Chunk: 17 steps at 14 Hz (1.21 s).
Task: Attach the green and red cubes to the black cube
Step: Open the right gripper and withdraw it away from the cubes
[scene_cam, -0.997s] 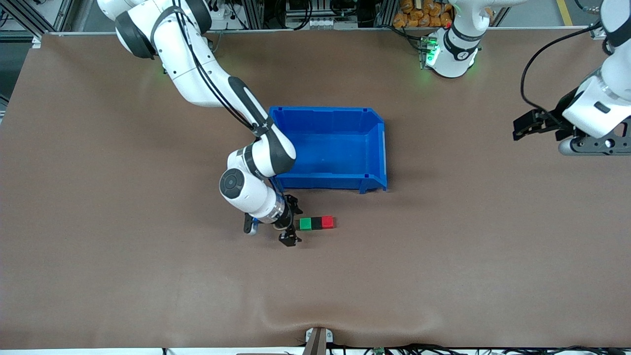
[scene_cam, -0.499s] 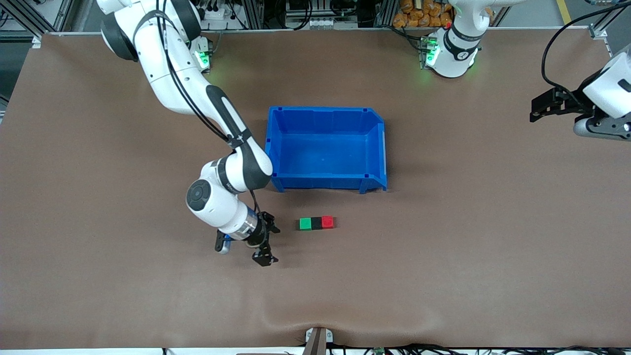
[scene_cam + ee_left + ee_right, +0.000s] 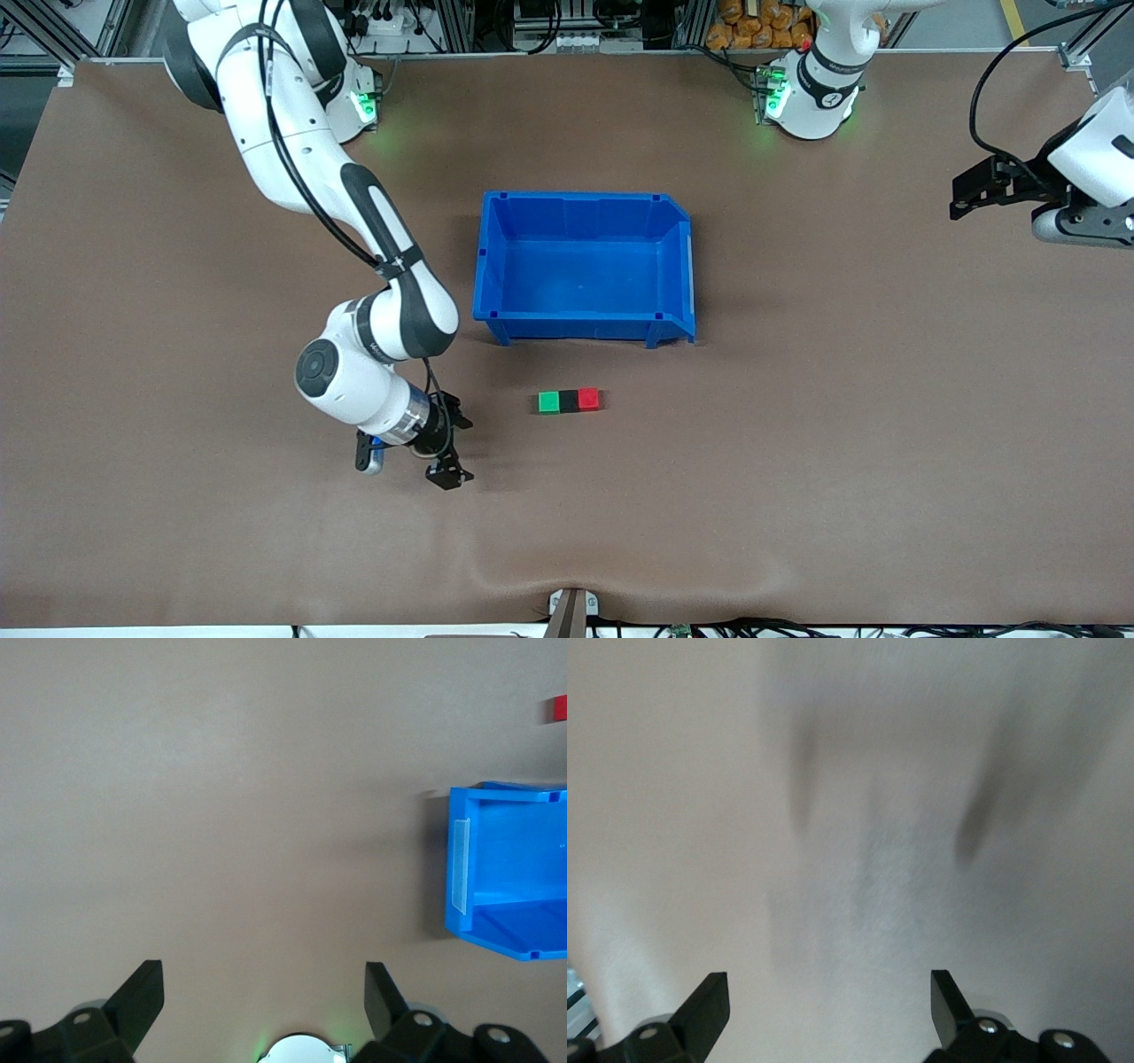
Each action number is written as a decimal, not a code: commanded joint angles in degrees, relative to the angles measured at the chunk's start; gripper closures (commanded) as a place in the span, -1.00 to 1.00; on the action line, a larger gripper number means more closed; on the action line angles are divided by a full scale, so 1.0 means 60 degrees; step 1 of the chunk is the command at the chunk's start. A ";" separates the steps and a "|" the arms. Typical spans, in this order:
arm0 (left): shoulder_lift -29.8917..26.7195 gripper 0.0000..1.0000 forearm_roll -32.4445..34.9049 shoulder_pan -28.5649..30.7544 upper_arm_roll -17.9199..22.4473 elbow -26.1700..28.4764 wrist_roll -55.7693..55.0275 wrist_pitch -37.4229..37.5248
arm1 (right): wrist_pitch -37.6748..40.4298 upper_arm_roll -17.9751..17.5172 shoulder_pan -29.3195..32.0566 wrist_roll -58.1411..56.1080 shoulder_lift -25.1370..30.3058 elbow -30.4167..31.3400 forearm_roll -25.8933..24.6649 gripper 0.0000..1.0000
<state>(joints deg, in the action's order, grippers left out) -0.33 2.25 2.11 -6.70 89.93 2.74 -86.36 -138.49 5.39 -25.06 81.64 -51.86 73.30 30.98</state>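
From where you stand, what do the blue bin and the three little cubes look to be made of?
The blue bin looks like moulded plastic: one even colour, thin walls, soft sheen, ribbed rim. The green cube, black cube and red cube, joined in a row, show flat solid colour and crisp edges, so probably plastic or painted wood; I cannot tell which. The black one looks matte.

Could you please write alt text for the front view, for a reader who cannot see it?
A green cube, black cube and red cube sit joined in a row on the table, nearer the camera than an empty blue bin. The right gripper is open beside them; the left gripper waits at its table end.
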 commanded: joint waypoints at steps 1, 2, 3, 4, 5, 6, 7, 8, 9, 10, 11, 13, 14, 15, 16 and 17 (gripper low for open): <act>0.0318 -1.00 0.0094 0.0087 -0.0041 -0.0266 -0.0179 -0.0005 | 0.0973 -0.0121 0.0513 -0.0654 0.0396 -0.0146 -0.0459 -1.00; 0.0318 -1.00 0.0108 0.0117 -0.0027 -0.0266 -0.0164 -0.0108 | 0.1513 -0.0092 0.0631 -0.1019 0.0426 -0.0234 -0.0766 -1.00; 0.0333 -1.00 0.0108 0.0117 -0.0026 -0.0266 -0.0164 -0.0138 | 0.1954 -0.0092 0.0763 -0.1342 0.0441 -0.0380 -0.1001 -1.00; 0.0333 -1.00 0.0094 0.0132 -0.0026 -0.0266 -0.0164 -0.0182 | 0.2407 -0.0092 0.0967 -0.1592 0.0557 -0.0541 -0.1134 -1.00; 0.0318 -1.00 0.0094 0.0146 -0.0012 -0.0266 -0.0164 -0.0240 | 0.2847 -0.0092 0.1172 -0.1899 0.0645 -0.0630 -0.1179 -1.00; 0.0333 -1.00 0.0079 0.0146 -0.0012 -0.0266 -0.0164 -0.0255 | 0.3345 -0.0092 0.1377 -0.2453 0.0747 -0.0718 -0.1238 -1.00; 0.0333 -1.00 0.0021 0.0146 -0.0012 -0.0266 -0.0164 -0.0270 | 0.3756 -0.0092 0.1553 -0.2981 0.0893 -0.0762 -0.1282 -1.00; 0.0347 -1.00 0.0020 0.0146 -0.0012 -0.0266 -0.0164 -0.0270 | 0.4108 -0.0092 0.1729 -0.3319 0.1040 -0.0762 -0.1282 -1.00; 0.0347 -1.00 0.0078 0.0146 0.0017 -0.0266 -0.0164 -0.0270 | 0.4416 -0.0092 0.1876 -0.3656 0.1215 -0.0762 -0.1297 -1.00; 0.0333 -1.00 0.0108 0.0161 0.0061 -0.0266 -0.0164 -0.0256 | 0.4709 -0.0092 0.2037 -0.3979 0.1362 -0.0762 -0.1297 -1.00; 0.0275 -1.00 0.0094 0.0176 0.0076 -0.0266 -0.0135 -0.0241 | 0.5045 -0.0092 0.2213 -0.4359 0.1538 -0.0762 -0.1297 -1.00; 0.0201 -1.00 0.0123 0.0161 0.0163 -0.0266 -0.0135 -0.0168 | 0.5807 -0.0092 0.2608 -0.5223 0.1875 -0.0762 -0.1311 -1.00; 0.0186 -1.00 0.0108 0.0161 0.0193 -0.0281 -0.0106 -0.0139 | 0.6173 -0.0077 0.2784 -0.5604 0.2123 -0.0762 -0.1311 -1.00; 0.0186 -1.00 0.0094 0.0161 0.0164 -0.0281 -0.0091 -0.0109 | 0.6423 -0.0092 0.2931 -0.5956 0.2372 -0.0762 -0.1471 -1.00; 0.0186 -1.00 0.0036 0.0147 0.0135 -0.0281 -0.0091 -0.0109 | 0.6672 -0.0121 0.3106 -0.6366 0.2679 -0.0762 -0.1806 -1.00; 0.0186 -1.00 0.0006 0.0117 0.0091 -0.0281 -0.0120 -0.0123 | 0.6878 -0.0136 0.3195 -0.6703 0.2943 -0.0733 -0.2157 -1.00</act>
<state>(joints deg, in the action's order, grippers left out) 1.28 2.25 2.90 -5.62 88.73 2.30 -87.94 -99.74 5.85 -7.63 45.06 -38.38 67.65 21.34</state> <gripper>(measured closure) 0.000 0.000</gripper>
